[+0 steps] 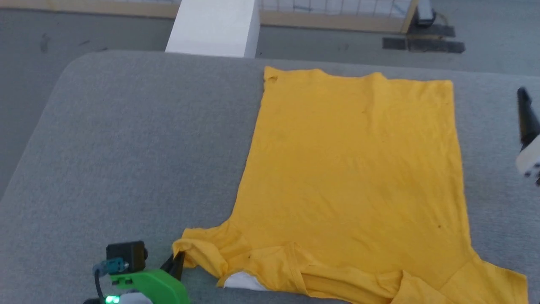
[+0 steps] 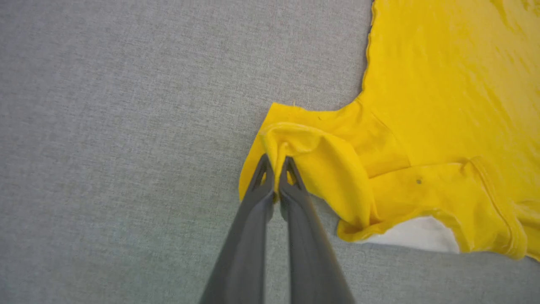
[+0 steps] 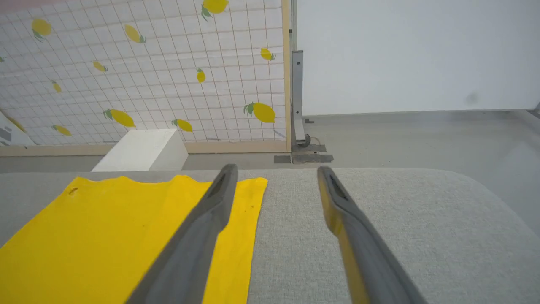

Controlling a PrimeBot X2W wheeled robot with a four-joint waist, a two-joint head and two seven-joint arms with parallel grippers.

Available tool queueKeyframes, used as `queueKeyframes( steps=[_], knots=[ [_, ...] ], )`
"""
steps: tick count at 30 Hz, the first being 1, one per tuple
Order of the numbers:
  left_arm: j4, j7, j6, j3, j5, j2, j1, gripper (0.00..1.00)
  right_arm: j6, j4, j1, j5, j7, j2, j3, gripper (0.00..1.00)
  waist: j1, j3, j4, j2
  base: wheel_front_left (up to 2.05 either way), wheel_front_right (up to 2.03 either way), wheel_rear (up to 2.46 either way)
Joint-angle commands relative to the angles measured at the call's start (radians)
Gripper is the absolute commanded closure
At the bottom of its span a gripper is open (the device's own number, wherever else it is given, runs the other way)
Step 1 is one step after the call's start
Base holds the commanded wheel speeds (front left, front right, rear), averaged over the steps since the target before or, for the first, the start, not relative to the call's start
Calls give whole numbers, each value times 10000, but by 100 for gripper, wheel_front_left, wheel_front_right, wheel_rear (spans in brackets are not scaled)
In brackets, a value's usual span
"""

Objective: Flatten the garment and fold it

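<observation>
Left gripper (image 2: 276,162) pinches the bunched sleeve (image 2: 295,139) of the yellow cotton T-shirt (image 1: 354,169), fingers pressed together on the fold; shirt lies plain side up, mostly flat, lightly creased, on a grey woven padded surface (image 1: 126,147) with rounded corners; white patch (image 2: 413,234) shows under the shoulder; right gripper (image 3: 276,169) spread wide, clear of the cloth.

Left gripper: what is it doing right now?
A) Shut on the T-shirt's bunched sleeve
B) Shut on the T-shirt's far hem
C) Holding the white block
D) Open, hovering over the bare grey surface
A: in the left wrist view the left gripper has its two dark fingers pressed together on the bunched sleeve of the yellow T-shirt.
</observation>
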Motion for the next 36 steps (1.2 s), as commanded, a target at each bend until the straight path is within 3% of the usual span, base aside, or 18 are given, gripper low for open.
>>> queueKeyframes(
  steps=[1, 6, 14, 28, 29, 30, 31, 32, 33, 36],
  knots=[
    [-79, -55, -91, -70, 75, -71, -291, 100, -13, 311, -528, -85, 209, -278, 145, 0, 0, 1052, 916, 0, 0, 0, 0],
    [-212, -254, -309, -360, 73, -338, -803, 100, -13, 1215, -2187, -135, 1307, -1067, 382, 0, 0, 2120, 1575, 0, 0, 0, 0],
    [142, -732, -589, -606, -66, -767, -1310, 100, -13, 2069, -4180, -807, 3966, -1538, -350, 0, 0, 3473, 2260, 0, 0, 0, 0],
    [801, -1312, -948, -704, -290, -1052, -1799, 100, -13, 690, -4769, -2235, 7777, -1320, -1446, 0, 0, 4538, 2502, 0, 0, 0, 0],
    [827, -1333, -959, -704, -301, -1057, -1819, 100, -13, 535, -4736, -2284, 7966, -1255, -1557, 9, 0, 4558, 2480, 0, 0, 0, 0],
    [850, -1338, -969, -712, -304, -1052, -1830, 100, -13, 427, -4687, -2336, 8106, -1237, -1582, 52, 0, 4567, 2454, 0, 0, 0, 0],
    [877, -1339, -980, -723, -311, -1048, -1837, 100, -13, 286, -4609, -2395, 8254, -1212, -1621, 67, 0, 4567, 2420, 0, 0, 0, 0],
    [900, -1345, -977, -725, -313, -1045, -1842, 100, -13, 134, -4515, -2422, 8370, -1165, -1649, 92, 0, 4551, 2380, 0, 0, 0, 0],
    [915, -1348, -973, -724, -314, -1039, -1849, 100, -13, 11, -4431, -2423, 8421, -1131, -1672, 100, 0, 4530, 2345, 0, 0, 0, 0],
    [964, -1369, -969, -706, -319, -1007, -1883, 100, -13, -507, -4054, -2328, 7741, -1149, -1671, 100, 0, 4354, 2234, 0, 0, 0, 0]
  ],
)
